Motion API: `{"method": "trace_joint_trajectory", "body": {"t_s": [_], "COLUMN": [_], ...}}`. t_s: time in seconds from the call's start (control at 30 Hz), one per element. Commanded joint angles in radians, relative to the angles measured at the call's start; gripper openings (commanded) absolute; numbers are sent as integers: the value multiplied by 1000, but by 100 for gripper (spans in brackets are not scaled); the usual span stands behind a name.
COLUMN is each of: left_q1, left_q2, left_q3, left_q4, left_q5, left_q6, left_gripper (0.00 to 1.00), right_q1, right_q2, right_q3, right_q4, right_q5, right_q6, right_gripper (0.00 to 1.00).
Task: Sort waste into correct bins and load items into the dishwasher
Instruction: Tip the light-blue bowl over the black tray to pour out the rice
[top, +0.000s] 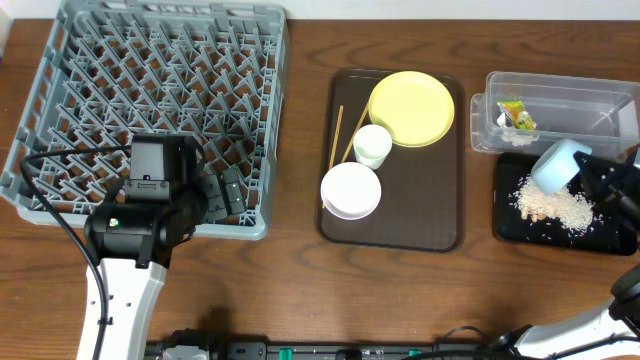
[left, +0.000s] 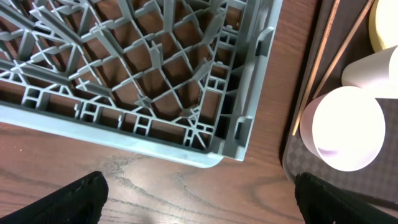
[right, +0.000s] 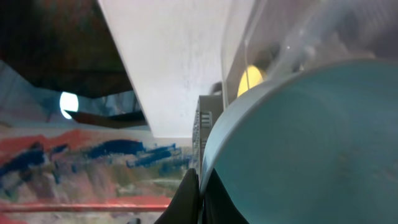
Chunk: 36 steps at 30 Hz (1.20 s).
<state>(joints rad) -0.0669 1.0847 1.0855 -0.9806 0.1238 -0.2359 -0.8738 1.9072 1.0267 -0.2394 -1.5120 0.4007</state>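
Overhead: right gripper clamped on blue bowl rim, tilted over black tray. Bowl likely light, rigid, slick; rim pinch suits. Left gripper wide open, empty.

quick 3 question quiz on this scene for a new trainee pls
1. True or false: the dish rack already holds a dish.
2. Which item is the right gripper shut on?
3. Fill in: the food crumbs lie in the shallow ____ tray.

Key
1. False, it holds nothing yet.
2. The light blue bowl, tilted over the crumbs.
3. Black: the black tray.
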Motion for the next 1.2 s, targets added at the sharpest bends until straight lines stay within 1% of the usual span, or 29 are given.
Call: {"method": "trace_joint_trajectory", "body": {"t_s": [0.0,0.07,0.13,0.17,0.23,0.53,0.7,0.83,1.03,1.1,1.17], "left_q1": [5,5,5,5,5,5,5,5,5,5,5], "left_q2": [-2,-2,-2,-2,-2,-2,-2,-2,-2,-2,-2], "left_q3": [18,18,18,18,18,18,18,18,18,18,18], "left_q4": [-2,-2,-3,-3,-2,-2,-2,-2,-2,-2,-2], "left_q5": [-13,-13,-13,-13,-13,-13,-13,-13,-13,-13,-13], "left_q6": [2,2,2,2,2,2,2,2,2,2,2], "left_gripper": [99,99,99,99,99,99,99,99,99,99,99], "right_q1": [22,23,35,37,42,84,111,125,124,124,129], "right_q2": [-25,-25,-27,-34,-35,-36,-40,-40,-40,-40,-40], "right_q3": [11,11,11,9,9,9,9,9,9,9,9], "right_q4": [11,-7,79,69,66,78,79,63,2,11,101], "right_q5": [-40,7,-50,-48,-38,-49,-49,-42,77,61,-50], "right_q6": [14,103,73,67,125,133,183,187,193,189,126], "right_gripper": [1,1,1,1,1,1,1,1,1,1,1]}}
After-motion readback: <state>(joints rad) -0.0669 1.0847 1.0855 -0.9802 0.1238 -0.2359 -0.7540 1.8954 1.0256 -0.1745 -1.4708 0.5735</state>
